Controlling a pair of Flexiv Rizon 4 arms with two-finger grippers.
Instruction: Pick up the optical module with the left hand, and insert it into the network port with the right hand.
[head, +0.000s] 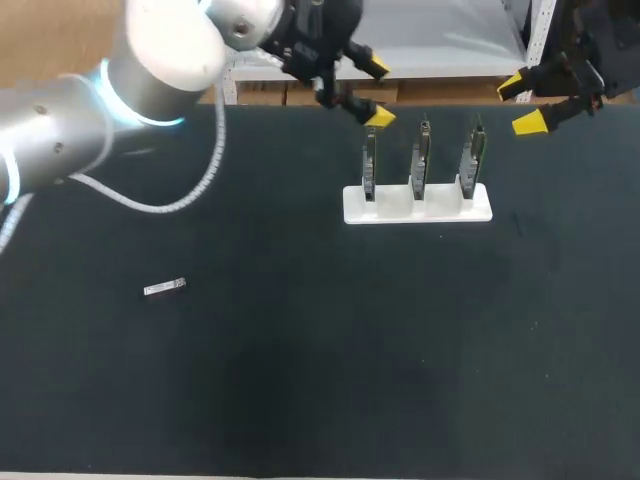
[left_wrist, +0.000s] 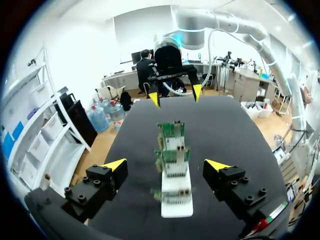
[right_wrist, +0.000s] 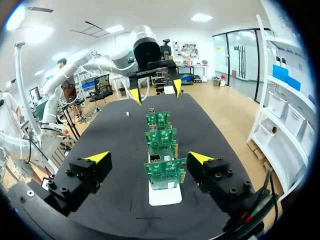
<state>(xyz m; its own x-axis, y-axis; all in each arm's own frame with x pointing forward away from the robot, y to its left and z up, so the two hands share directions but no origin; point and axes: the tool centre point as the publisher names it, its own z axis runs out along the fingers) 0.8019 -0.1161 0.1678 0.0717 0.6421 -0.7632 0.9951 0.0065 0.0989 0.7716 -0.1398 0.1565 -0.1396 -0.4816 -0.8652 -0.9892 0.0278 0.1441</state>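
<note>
You see a black table (head: 300, 380) carrying a white holder (head: 440, 208) with three upright circuit boards (head: 423, 155) in a row. The optical module (head: 165, 288) lies flat on the table's left side, well apart from both arms. Your left gripper (head: 378, 92) hangs over the holder's left end, fingers spread, holding nothing. Your right gripper (head: 522, 103) hangs beyond the holder's right end, likewise spread and empty.

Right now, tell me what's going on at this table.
Nothing is held yet. The optical module lies alone on the black table, well away from both arms. The left gripper hangs open near the left end of the white holder, which carries three upright circuit boards. The right gripper hangs open off the holder's right end. The pickup has not begun.
</note>
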